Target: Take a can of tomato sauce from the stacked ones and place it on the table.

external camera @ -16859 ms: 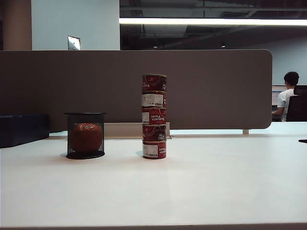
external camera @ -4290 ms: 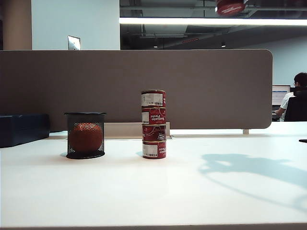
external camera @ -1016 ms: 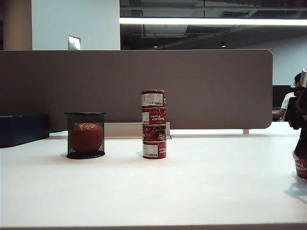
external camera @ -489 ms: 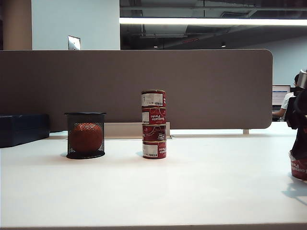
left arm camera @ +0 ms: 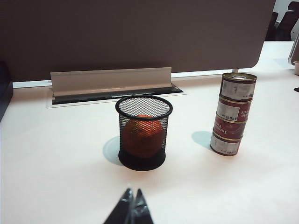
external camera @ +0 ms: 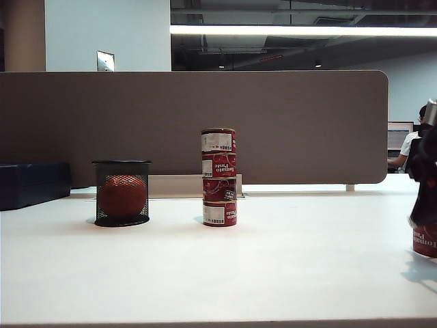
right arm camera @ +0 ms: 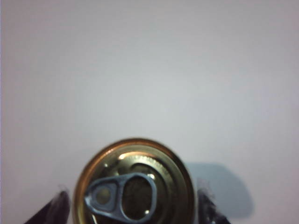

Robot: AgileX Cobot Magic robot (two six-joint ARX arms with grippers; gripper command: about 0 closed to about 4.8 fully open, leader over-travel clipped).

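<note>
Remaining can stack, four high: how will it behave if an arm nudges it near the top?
The stack is tall and narrow on its base, so it probably topples or sheds its top can rather than sliding. The tins look rigid, with metal rims, so they should not dent. A fallen round can would likely roll across the smooth table.

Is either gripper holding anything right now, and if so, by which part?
No, neither is. The right gripper straddles the sides of the can of tomato sauce on the table, fingers slightly apart from it. The left gripper holds nothing.
</note>
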